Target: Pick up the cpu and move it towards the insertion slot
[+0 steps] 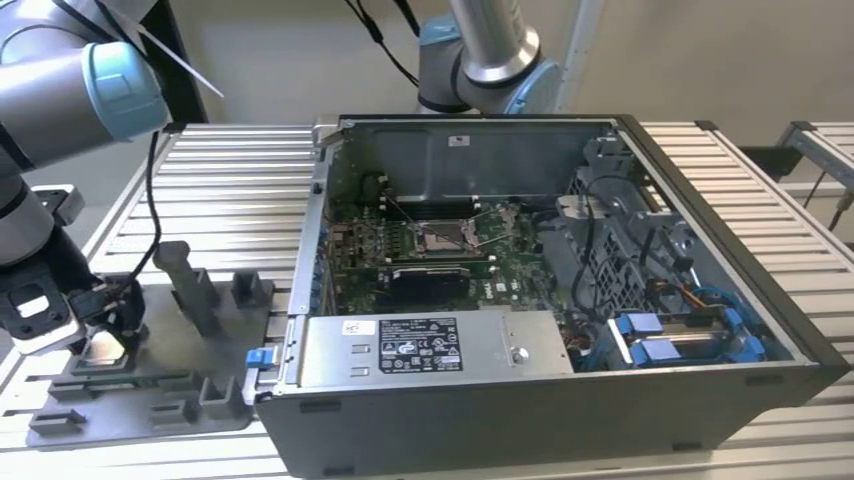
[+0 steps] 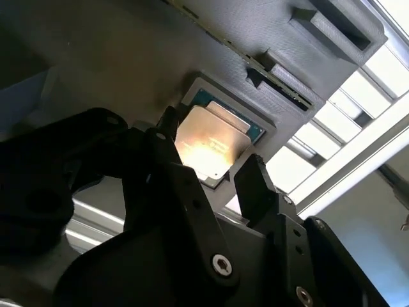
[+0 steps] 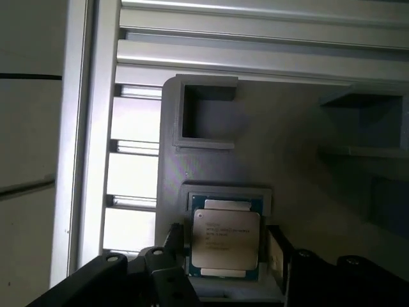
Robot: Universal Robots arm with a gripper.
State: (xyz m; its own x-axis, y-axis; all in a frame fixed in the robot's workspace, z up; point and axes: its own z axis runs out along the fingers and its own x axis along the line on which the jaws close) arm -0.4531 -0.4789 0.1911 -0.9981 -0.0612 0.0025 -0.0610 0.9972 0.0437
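Gripper (image 1: 104, 325): low over the tray (image 1: 154, 355), at the tray's end on the exterior view's left. It is spread and pinches nothing.

Cpu (image 3: 225, 240): flat in a shallow recess of the tray, pale top up, not lifted.

Key relation: the cpu lies directly between the fingers (image 2: 169, 173), one finger on each of two opposite edges. In both wrist views the fingers stand just beside those edges, and contact cannot be confirmed.

Axis: the cpu is close to square with no marked long axis. Its edges run parallel to the recess walls, and the line from finger to finger crosses it squarely rather than corner to corner.

Arm: one of two arms reaches down to the tray from the exterior view's left.

Slot (image 1: 441, 237): well apart from the tray, toward the exterior view's right. It sits on the green board (image 1: 360, 240) inside the open case (image 1: 534, 420), with its metal frame and wire lever showing.

Between tray and slot: the case's side wall stands just beside the tray.

Counter (image 1: 227, 190): a slatted metal top carrying both tray and case.

Stage, as judged: the grasp is lined up but not closed, and the carry toward the slot has not begun.
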